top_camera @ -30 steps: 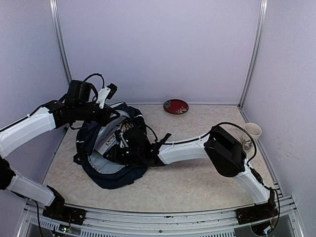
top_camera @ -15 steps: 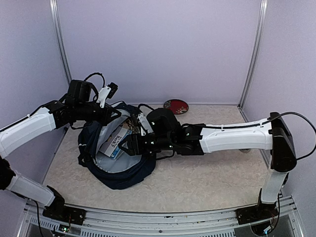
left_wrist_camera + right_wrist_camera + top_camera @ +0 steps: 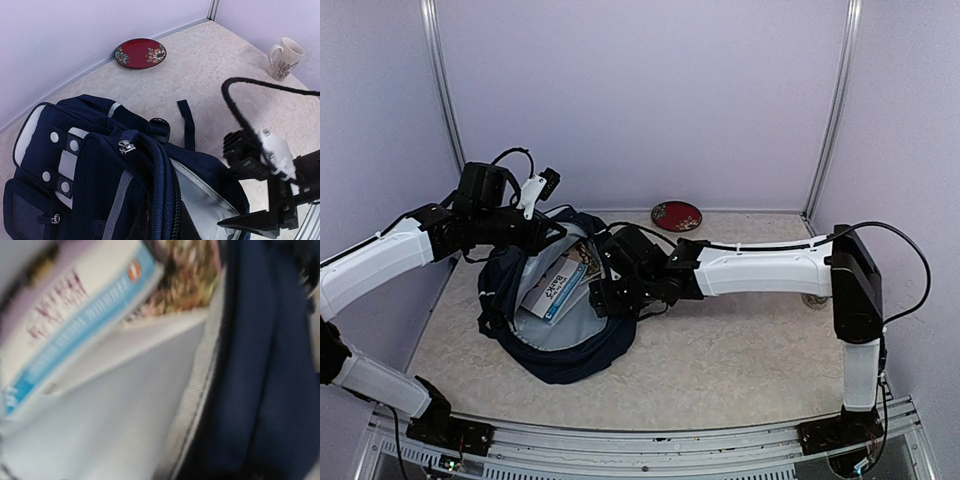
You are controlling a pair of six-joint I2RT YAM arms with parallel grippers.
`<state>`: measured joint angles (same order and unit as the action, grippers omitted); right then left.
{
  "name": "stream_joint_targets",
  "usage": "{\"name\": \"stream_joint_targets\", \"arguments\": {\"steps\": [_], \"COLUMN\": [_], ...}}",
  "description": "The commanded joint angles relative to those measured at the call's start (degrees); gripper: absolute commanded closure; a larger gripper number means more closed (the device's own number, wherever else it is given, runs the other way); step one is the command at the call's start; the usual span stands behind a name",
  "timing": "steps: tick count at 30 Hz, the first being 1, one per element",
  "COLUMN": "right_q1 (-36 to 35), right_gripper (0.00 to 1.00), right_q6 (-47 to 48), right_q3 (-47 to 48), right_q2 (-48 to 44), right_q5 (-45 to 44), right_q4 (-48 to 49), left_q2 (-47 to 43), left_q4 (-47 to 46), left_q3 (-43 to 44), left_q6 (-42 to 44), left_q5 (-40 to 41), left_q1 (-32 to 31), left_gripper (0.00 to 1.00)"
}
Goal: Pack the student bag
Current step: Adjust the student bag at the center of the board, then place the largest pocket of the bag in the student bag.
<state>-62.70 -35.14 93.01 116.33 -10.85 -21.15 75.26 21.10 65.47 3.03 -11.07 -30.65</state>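
- The student bag (image 3: 560, 360) lies open on the left half of the counter (image 3: 740, 350). Its light grey lining (image 3: 535, 325) faces up and its navy shell is spread beneath.
- My left fingers (image 3: 546, 235) are pressed together at the bag's far upper rim. As far as the overhead view lets me judge, they pinch that edge and hold it raised.
- My left wrist looks down on the bag's front. It shows navy fabric, a white patch (image 3: 62, 160) with dark slots, and a zipper pull (image 3: 125, 146) at the top of the mouth. A black strap (image 3: 188, 125) lies flat on the counter behind.
- A white book (image 3: 557, 289) with a light blue spine lies slanted inside the bag on the lining. A brown patterned thing (image 3: 185, 285) sits just beyond it, deeper in.
- My right arm (image 3: 760, 268) reaches across from the right, and my right fingers (image 3: 603, 296) hang at the bag's right rim, just beside the book.
- My right wrist view is blurred and shows none of those fingers, and from above they are a dark lump. They are spread apart.
- A red plate (image 3: 677, 215) sits by the back wall, well apart from the bag.
- A pale mug (image 3: 285, 58) stands near the right wall.
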Motion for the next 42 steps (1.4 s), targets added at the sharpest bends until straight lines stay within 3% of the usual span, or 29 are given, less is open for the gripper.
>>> {"name": "stream_joint_targets", "arguments": {"steps": [1,3,7,9,10,13,15,18,26,30,33,35,37,39,42], "right_q1": [0.3,1.3,2.9,3.8,4.5,7.1,8.9,10.2,14.8,20.5,23.8,23.9,23.9,23.9,24.1], "right_gripper": [0.26,0.33,0.8,0.97,1.0,1.0,1.0,1.0,1.0,1.0,1.0,1.0,1.0,1.0,1.0], "right_q6": [1.9,1.1,-0.2,-0.7,-1.1,-1.7,-2.3,-3.7,-2.8,1.4,3.9,5.3,5.6,5.7,7.1], "right_q3": [4.1,3.7,-2.8,-7.9,-10.4,-18.7,-23.7,-30.0,-37.7,-38.7,-37.0,-35.0,-33.6,-33.1,-30.9], "right_q2": [4.4,5.3,2.4,-0.9,-3.0,-7.7,-10.7,-14.7,-22.6,-25.1,-23.5,-21.8,-20.3,-19.1,-16.9], "right_q5": [1.7,3.4,4.5,4.7,5.3,9.3,12.2,13.0,11.4,10.5,11.0,10.8,11.8,12.2,11.6], "right_q4": [-3.6,-3.7,-0.4,2.3,3.3,6.6,8.3,9.8,7.3,7.1,7.1,6.4,6.8,7.8,7.6], "left_q2": [-1.6,-1.4,-1.2,-1.0,-0.8,0.6,1.9,2.7,6.1,7.8,5.7,3.0,-0.8,-4.6,-5.8], "left_q4": [-7.7,-7.6,-7.4,-7.4,-7.3,-6.4,-5.3,-5.3,-5.8,-5.1,-7.6,-9.1,-12.3,-14.5,-15.4], "left_q3": [1.5,1.6,1.6,1.6,1.6,1.6,2.3,2.7,2.2,3.3,1.8,1.4,-0.8,-3.8,-4.4], "left_q6": [-0.1,0.0,0.2,0.4,0.6,1.0,0.9,0.0,-1.8,-2.5,-0.6,2.1,4.5,6.1,4.7], "left_q5": [-1.7,-1.6,-1.7,-2.3,-3.1,-6.3,-6.4,-6.1,3.3,1.8,-7.1,-23.4,-34.2,-34.9,-28.9], "left_q1": [-1.2,-1.5,-1.7,-1.7,-1.7,-2.3,-2.9,-2.4,0.7,1.4,1.2,-1.0,-4.2,-5.5,-4.5], "left_gripper": [1.0,1.0,1.0,1.0,1.0,0.63,0.45,0.31,0.26,0.26,0.24,0.23,0.22,0.19,0.14]}}
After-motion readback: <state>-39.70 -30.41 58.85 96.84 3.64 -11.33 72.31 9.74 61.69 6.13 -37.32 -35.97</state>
